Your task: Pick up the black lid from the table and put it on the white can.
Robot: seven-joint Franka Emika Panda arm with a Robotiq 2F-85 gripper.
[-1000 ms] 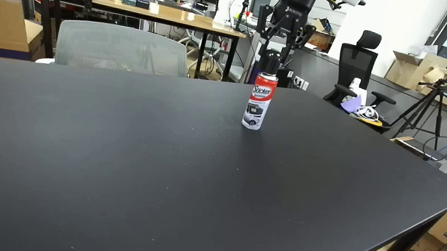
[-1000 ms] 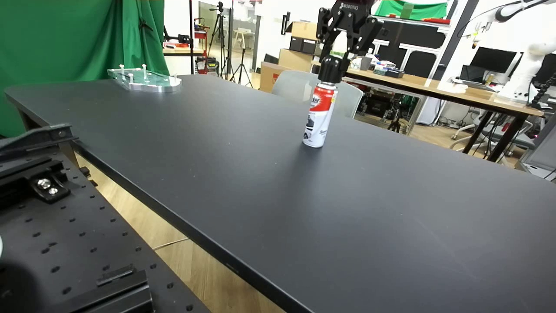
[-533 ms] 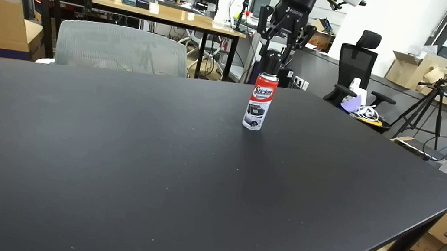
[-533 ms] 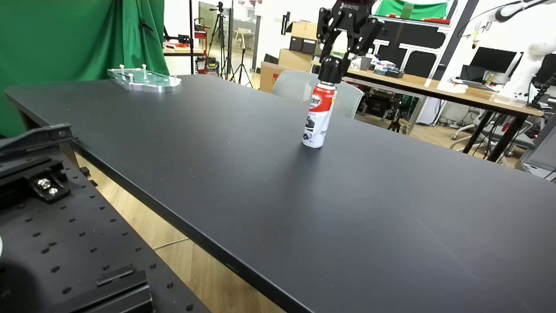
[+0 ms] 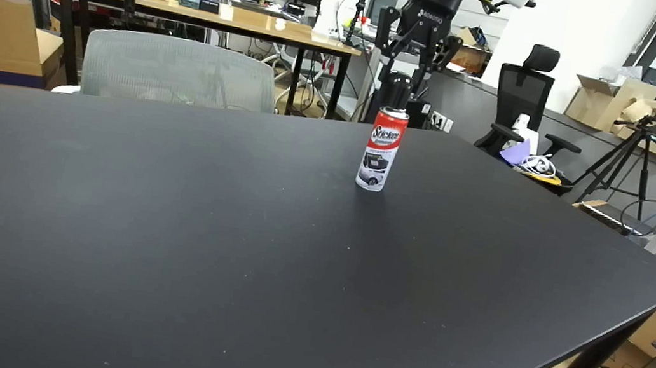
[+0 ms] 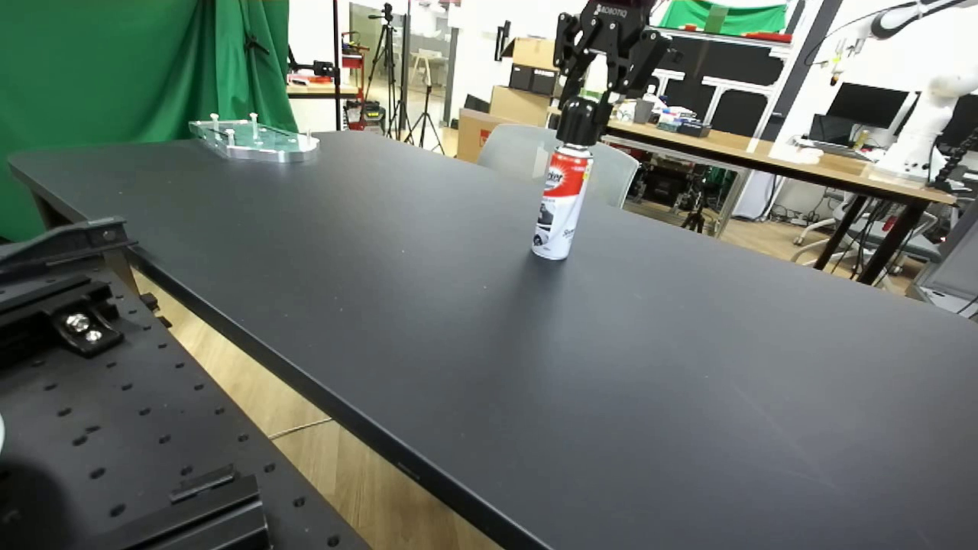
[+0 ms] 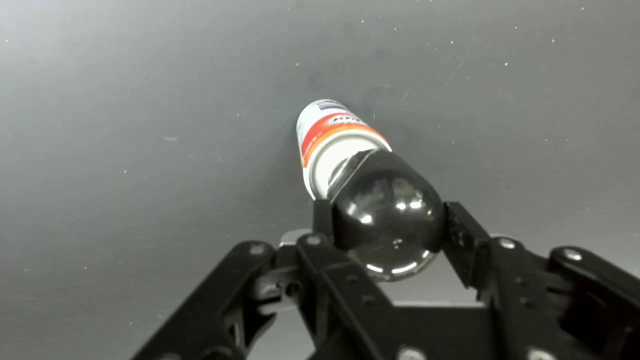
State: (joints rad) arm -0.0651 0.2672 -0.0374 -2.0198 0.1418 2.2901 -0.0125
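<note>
Hand (image 7: 390,225) closed partway, its fingers (image 7: 466,242) pressed to both sides of the black lid (image 6: 578,121). Lid held dome toward the palm, mouth facing down and away from the hand. White can (image 6: 563,205) stands upright below the hand. Key relation: both exterior views put the lid almost over the can's top; the wrist view shows a bare crescent of that top past the lid's mouth, and the two axes look slightly askew. Contact: unclear. Judgement: placing step, near its end; wants a small centring, then straight down. Risk: an off-centre press may tip the can. Tabletop (image 6: 458,321) under both; well apart from the hand, a clear plate (image 6: 279,155).
</note>
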